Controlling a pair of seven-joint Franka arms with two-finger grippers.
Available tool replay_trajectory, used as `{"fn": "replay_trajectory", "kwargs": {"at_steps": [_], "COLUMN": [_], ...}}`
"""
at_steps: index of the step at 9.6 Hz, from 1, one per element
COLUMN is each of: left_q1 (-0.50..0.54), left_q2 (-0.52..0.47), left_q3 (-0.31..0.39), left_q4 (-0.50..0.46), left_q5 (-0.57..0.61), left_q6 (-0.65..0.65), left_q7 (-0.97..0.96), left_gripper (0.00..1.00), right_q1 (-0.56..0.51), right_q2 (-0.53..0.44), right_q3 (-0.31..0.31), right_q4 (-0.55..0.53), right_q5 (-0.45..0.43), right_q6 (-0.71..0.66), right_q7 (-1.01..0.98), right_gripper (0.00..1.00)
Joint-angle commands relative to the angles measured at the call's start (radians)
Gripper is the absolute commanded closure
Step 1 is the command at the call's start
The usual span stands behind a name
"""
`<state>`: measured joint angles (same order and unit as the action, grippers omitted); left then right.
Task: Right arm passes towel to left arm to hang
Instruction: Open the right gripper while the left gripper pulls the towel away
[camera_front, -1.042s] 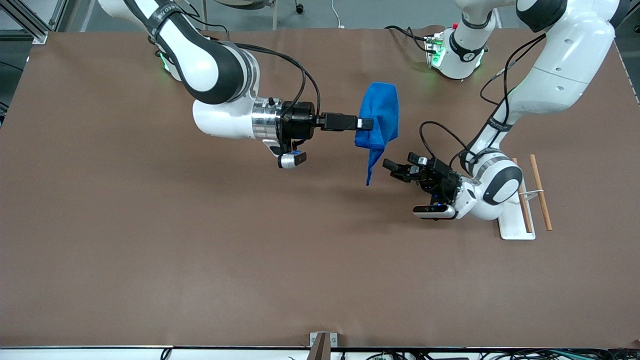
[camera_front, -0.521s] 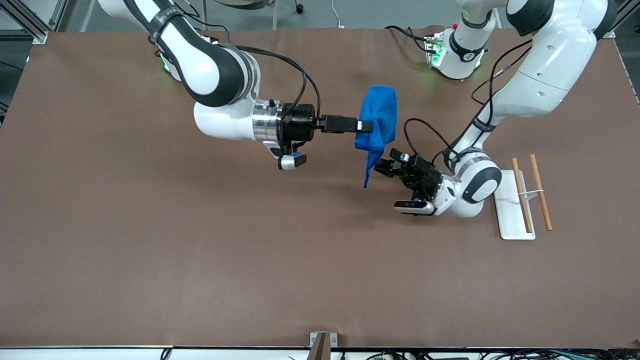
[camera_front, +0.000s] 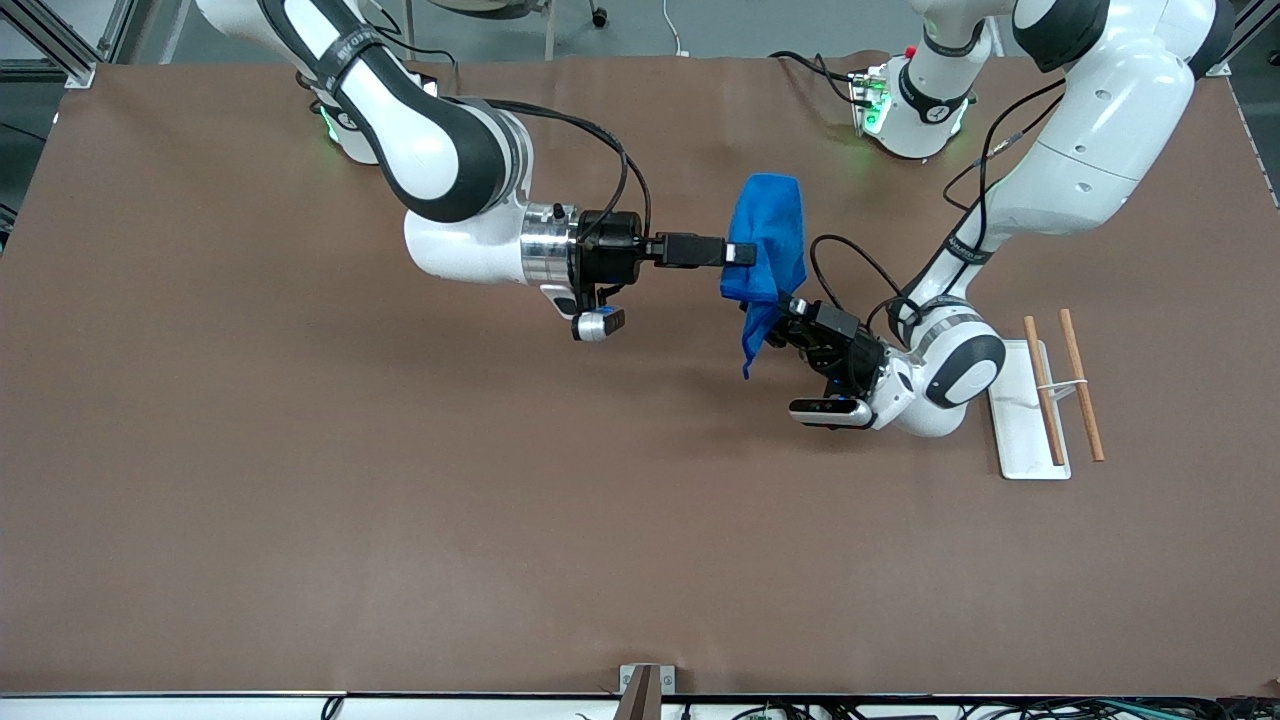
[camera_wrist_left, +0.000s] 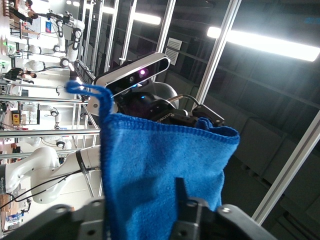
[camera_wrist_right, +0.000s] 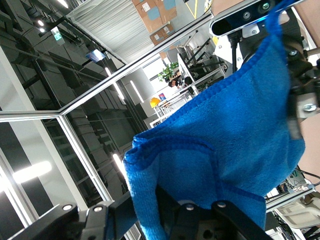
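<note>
The right gripper (camera_front: 740, 253) is shut on the bright blue towel (camera_front: 770, 225) and holds it up over the table's middle, with the cloth hanging down from its fingers. The left gripper (camera_front: 780, 325) is at the towel's lower hanging part, open, with the cloth between its fingers. In the left wrist view the towel (camera_wrist_left: 160, 170) fills the gap of the left gripper (camera_wrist_left: 140, 202), whose fingers stand apart. In the right wrist view the right gripper (camera_wrist_right: 150, 207) pinches the towel's (camera_wrist_right: 230, 150) hem.
A white rack tray (camera_front: 1012, 440) with two wooden rods (camera_front: 1082, 385) stands toward the left arm's end of the table, beside the left arm's wrist. The brown table (camera_front: 400, 500) stretches wide nearer the front camera.
The left gripper has moved in from beside the rack to the towel's hanging end, which now lies between its fingers. The right arm has shifted the towel slightly toward the left arm.
</note>
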<state>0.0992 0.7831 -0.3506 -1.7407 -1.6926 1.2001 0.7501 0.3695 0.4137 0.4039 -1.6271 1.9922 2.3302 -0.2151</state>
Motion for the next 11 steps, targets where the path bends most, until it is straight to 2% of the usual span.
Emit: {"fn": "replay_trajectory", "kwargs": {"at_steps": [1,2,3,4,5,7,9,11], "left_q1": [0.005,0.017,0.022,0.027,0.051,0.095,0.141,0.16], "left_q2": [0.013,0.012,0.001,-0.013,-0.027,-0.056,-0.071,-0.103], "left_q3": [0.005,0.007,0.012,0.021,0.021,0.022,0.025,0.061], "left_q4": [-0.003,0.009,0.01,0.012,0.024,0.05,0.09,0.112], "left_q5": [0.008,0.011,0.011,0.013,0.021,0.076,0.148,0.212], "left_q6": [0.0,0.0,0.001,0.004,0.006,0.01,0.021,0.048], "left_q7": [0.012,0.009,0.006,-0.026,-0.088,-0.202,-0.305,-0.426], "left_gripper": [0.99,1.0,1.0,1.0,1.0,1.0,1.0,1.0], "right_q1": [-0.003,-0.006,-0.014,-0.02,-0.047,-0.099,-0.174,-0.263], "right_q2": [-0.001,-0.001,-0.003,-0.012,-0.013,-0.023,-0.027,-0.044], "right_q3": [0.001,0.001,0.0,-0.004,-0.004,-0.004,-0.004,-0.004], "right_q4": [0.004,0.004,-0.003,-0.026,-0.046,-0.065,-0.068,-0.071], "right_q5": [0.03,0.028,0.016,-0.013,-0.086,-0.227,-0.5,-0.776], "right_q6": [0.006,0.005,0.006,0.008,0.006,0.001,-0.029,-0.127], "right_q7": [-0.023,-0.015,-0.017,-0.018,-0.014,0.035,0.182,0.311], "right_gripper": [1.0,0.97,0.71,0.41,0.0,0.0,0.0,0.0]}}
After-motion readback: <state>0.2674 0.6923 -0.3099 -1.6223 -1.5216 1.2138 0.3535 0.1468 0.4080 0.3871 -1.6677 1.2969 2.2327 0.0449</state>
